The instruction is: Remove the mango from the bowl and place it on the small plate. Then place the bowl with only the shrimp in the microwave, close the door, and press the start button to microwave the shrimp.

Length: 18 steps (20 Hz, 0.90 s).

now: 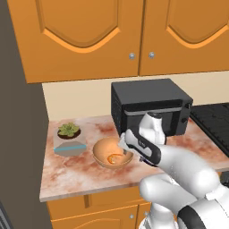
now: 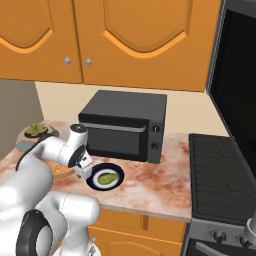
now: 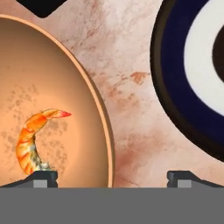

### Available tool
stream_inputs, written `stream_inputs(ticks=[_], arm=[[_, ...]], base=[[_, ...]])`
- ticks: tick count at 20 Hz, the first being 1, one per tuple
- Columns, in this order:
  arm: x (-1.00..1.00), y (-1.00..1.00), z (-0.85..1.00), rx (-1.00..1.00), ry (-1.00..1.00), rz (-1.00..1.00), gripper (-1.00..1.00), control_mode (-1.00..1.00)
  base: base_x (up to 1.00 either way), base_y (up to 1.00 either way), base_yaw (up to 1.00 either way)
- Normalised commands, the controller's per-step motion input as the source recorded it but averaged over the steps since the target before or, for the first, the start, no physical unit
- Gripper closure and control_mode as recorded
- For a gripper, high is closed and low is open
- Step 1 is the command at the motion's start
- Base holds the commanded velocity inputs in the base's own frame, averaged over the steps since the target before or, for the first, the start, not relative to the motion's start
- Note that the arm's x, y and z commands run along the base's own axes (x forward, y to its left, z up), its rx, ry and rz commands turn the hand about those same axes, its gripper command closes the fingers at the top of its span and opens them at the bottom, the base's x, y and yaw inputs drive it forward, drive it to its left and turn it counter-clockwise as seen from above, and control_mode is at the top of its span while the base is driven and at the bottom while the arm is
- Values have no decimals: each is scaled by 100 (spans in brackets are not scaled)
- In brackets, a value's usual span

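Note:
The orange-tan bowl (image 1: 103, 150) sits on the counter with the curled orange shrimp (image 1: 115, 157) inside. In the hand view the shrimp (image 3: 31, 141) lies in the bowl (image 3: 65, 100) at left, and the small plate (image 3: 175, 83) with its navy rim is at right. The green mango (image 2: 106, 177) rests on the small plate (image 2: 118, 176), just right of the bowl. My gripper (image 3: 112, 178) is open and hovers low over the bowl's right rim, one fingertip (image 3: 41, 177) over the bowl's inside and the other over the counter. The gripper (image 1: 121, 143) holds nothing. The microwave is at the back of the counter.
A black microwave stands at the back of the counter behind the bowl. A potted succulent (image 1: 68, 130) is at the left. A dark stovetop (image 2: 220, 170) lies to the right. Orange cabinets (image 1: 89, 36) hang overhead.

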Motion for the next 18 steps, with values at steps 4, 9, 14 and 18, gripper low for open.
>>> stream_inputs(ticks=[4, 9, 14, 18], arm=[[33, 35, -4, 0, 0, 0, -100, -100], [9, 14, -10, 0, 0, 0, -100, -100], [0, 5, 0, 0, 0, 0, 100, -100], [-2, 4, -2, 0, 1, 0, 100, -100]], base=[[0, 0, 0], [0, 0, 0], [0, 0, 0], [0, 0, 0]])
